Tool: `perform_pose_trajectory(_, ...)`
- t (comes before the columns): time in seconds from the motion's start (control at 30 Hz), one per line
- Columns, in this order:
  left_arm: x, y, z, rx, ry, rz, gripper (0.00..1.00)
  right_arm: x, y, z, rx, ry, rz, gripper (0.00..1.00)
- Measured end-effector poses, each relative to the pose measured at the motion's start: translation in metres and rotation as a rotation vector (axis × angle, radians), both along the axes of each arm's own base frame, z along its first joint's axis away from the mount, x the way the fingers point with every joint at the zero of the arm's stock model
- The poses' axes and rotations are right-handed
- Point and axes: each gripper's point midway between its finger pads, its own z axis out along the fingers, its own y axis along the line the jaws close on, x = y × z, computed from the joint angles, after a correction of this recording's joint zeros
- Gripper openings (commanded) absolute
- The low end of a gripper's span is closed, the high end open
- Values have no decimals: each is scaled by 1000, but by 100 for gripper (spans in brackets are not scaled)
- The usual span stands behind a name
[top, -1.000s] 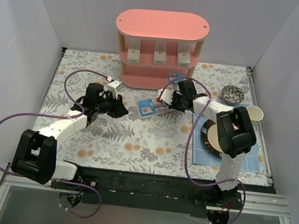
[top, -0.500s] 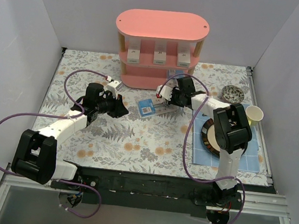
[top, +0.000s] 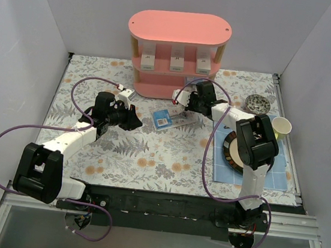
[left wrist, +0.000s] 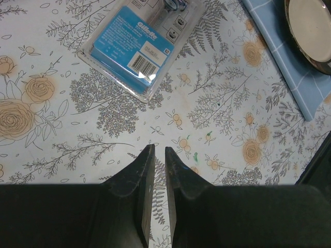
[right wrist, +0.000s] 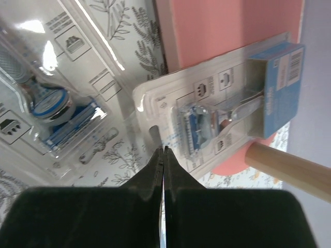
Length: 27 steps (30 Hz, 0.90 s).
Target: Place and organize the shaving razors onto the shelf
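Observation:
The pink shelf (top: 180, 26) stands at the back with three white razor boxes (top: 177, 61) upright on its middle tier. My right gripper (top: 191, 92) is shut on the edge of a clear blister pack (right wrist: 222, 113) with a blue card. The pack lies partly over the pink bottom tier (right wrist: 227, 26), beside a wooden post (right wrist: 289, 163). In the right wrist view the jaws (right wrist: 164, 150) pinch it by its hang hole. A second blister pack (top: 167, 119) lies flat on the table, also in the left wrist view (left wrist: 135, 44). My left gripper (left wrist: 160, 150) hovers near it, shut with a slim gap, empty.
A blue mat (top: 223, 167) with a dark plate (top: 234, 150) lies at the right, also in the left wrist view (left wrist: 289, 67). A cup (top: 281, 125) and a metal bowl (top: 257, 102) stand at the far right.
My right gripper has moved back toward the shelf, carrying its blister pack onto the bottom tier. The left arm and the pack on the table have not moved.

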Motion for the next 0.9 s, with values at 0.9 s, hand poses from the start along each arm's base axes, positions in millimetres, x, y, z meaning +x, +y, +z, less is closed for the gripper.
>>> perform_pose_trajectory(0.9,-1,0,-2,-8,13,8,14,-4,-1,-12,-137,-52,160,1)
